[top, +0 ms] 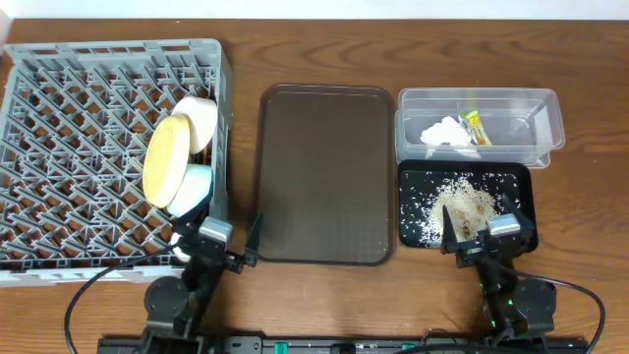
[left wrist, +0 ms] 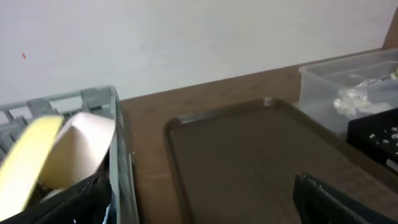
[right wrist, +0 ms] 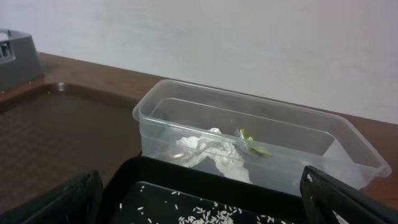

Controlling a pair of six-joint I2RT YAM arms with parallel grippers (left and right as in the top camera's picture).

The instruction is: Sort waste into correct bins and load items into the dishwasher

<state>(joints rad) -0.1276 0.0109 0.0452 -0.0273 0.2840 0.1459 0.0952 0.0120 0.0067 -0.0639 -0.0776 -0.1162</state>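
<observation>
The left gripper (top: 218,248) and right gripper (top: 484,236) sit either side of the brown tray (top: 324,175), jaws spread wide; the tub (top: 546,120) holds tissue (top: 442,134), maybe a wrapper (top: 477,128).

Serving tray (top: 324,177) leaves room between rack (top: 79,147) and tub (top: 516,123).

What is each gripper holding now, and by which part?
Nothing is held. The left gripper and the right gripper both have their fingers wide open, with nothing between them.
</observation>
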